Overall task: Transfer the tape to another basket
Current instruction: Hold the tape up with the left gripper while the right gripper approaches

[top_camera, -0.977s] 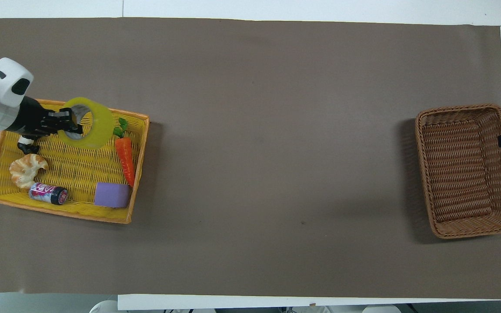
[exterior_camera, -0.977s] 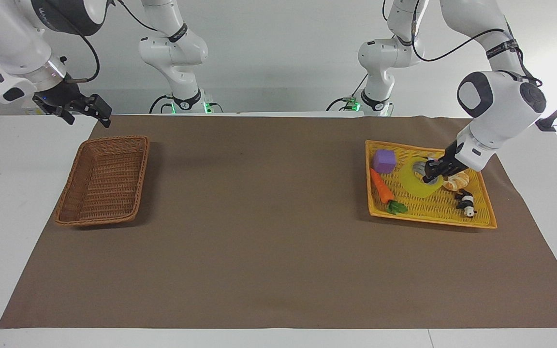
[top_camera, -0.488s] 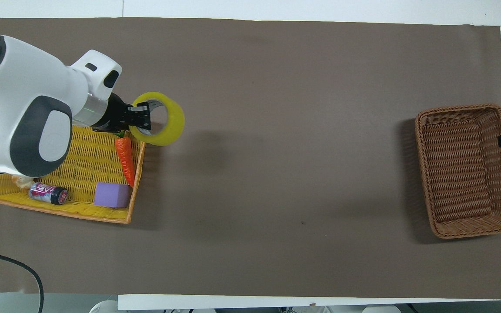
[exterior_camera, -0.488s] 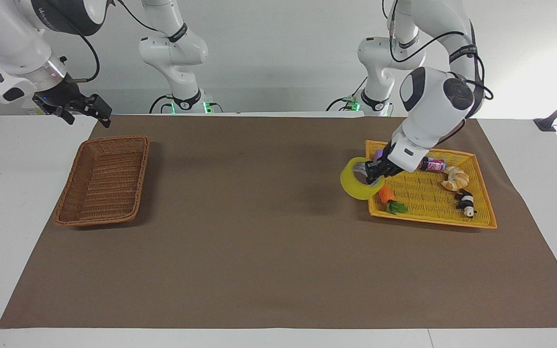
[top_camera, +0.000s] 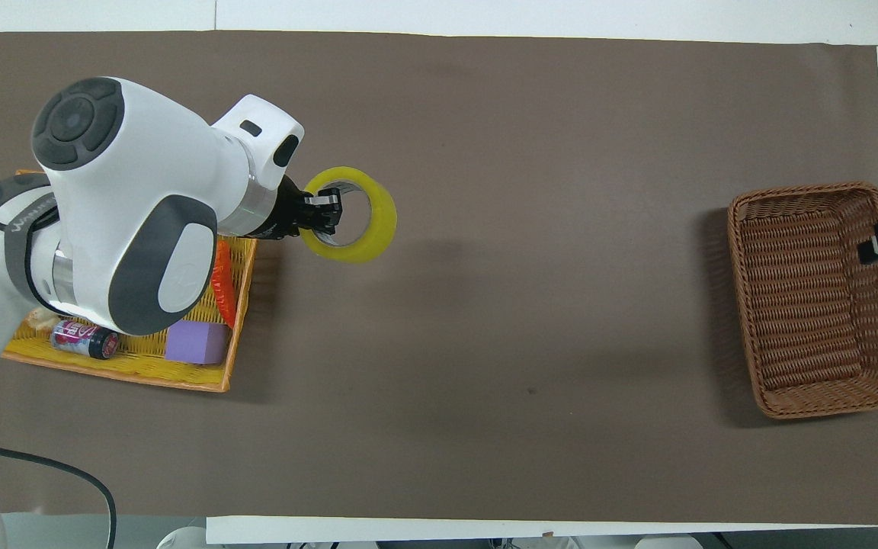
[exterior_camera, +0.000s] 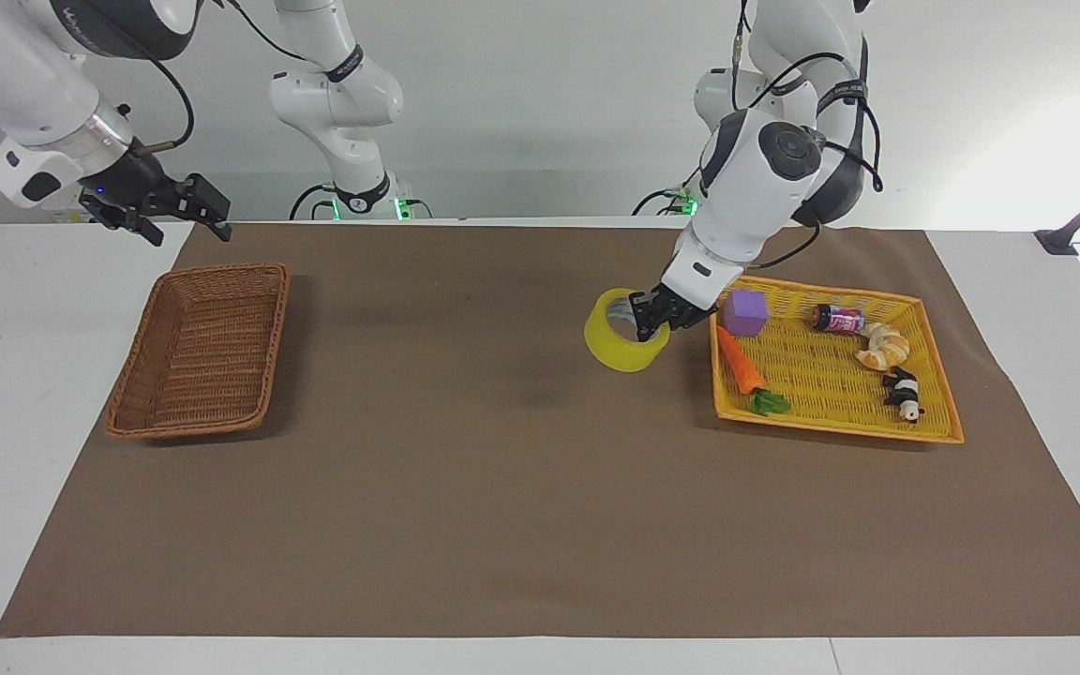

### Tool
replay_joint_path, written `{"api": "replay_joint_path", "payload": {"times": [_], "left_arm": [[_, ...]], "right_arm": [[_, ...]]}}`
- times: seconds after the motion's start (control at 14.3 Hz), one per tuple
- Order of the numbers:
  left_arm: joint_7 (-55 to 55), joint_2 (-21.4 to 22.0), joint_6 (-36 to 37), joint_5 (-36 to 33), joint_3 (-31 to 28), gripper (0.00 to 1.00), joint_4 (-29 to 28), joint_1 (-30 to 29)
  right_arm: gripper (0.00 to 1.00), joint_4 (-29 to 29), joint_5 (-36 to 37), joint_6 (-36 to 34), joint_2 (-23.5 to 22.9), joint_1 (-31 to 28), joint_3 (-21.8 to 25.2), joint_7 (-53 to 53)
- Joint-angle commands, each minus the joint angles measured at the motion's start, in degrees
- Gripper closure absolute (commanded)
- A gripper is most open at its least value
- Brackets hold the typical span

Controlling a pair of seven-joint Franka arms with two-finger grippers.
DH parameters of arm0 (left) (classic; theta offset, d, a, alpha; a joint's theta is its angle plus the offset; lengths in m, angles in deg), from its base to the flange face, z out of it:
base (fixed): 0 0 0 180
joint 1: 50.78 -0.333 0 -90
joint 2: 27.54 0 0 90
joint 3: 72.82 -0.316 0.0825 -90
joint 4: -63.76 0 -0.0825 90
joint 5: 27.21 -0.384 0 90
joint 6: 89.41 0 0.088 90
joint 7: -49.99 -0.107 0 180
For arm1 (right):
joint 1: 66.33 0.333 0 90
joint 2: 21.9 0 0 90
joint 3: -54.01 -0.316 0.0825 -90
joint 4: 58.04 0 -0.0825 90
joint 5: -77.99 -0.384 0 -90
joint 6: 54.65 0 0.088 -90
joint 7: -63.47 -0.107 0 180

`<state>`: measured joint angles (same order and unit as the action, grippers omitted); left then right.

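facing view: the left gripper (exterior_camera: 652, 320) is clamped on the rim of the tape (exterior_camera: 626, 343), one finger inside the ring, holding it in the air over the brown mat just beside the yellow tray (exterior_camera: 831, 427), which lies toward the left arm's end of the table. the right gripper (exterior_camera: 179, 208) waits with jaws apart above the table's corner at the right arm's end, by the basket (exterior_camera: 198, 352).
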<state>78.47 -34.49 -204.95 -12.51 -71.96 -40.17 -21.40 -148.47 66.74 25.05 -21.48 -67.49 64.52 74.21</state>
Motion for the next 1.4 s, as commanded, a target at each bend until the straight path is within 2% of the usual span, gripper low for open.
{"api": "replay_joint_path", "payload": {"times": [0.0,0.35,0.63,0.91,1.05,1.33], "left_arm": [[0.97,-0.35,-0.04,0.77,-0.95,1.00,0.76,1.21],[2.45,-0.44,-0.57,2.87,-1.03,1.00,1.55,1.56],[2.63,-0.44,-0.65,3.75,-0.95,1.00,1.63,3.66],[4.13,-0.79,-0.13,5.43,-0.95,1.00,3.57,4.02],[4.30,-0.61,-0.04,5.43,-0.95,1.00,3.48,4.11],[4.39,-0.35,0.05,5.43,-0.95,1.00,3.65,3.93]], "right_arm": [[0.00,-2.90,-9.02,3.17,1.16,-0.60,-0.84,2.10],[0.00,-11.41,-30.90,12.82,1.16,7.91,-0.84,-5.45],[0.00,-14.86,-38.83,29.25,-1.11,20.03,-0.84,-9.33],[0.00,-15.21,-49.37,39.46,-6.82,25.41,-0.84,-7.59],[0.00,-15.21,-54.99,42.11,-8.94,26.65,-0.84,-2.41],[0.00,-15.39,-62.31,42.20,-9.65,29.11,-0.84,-1.69]]}}
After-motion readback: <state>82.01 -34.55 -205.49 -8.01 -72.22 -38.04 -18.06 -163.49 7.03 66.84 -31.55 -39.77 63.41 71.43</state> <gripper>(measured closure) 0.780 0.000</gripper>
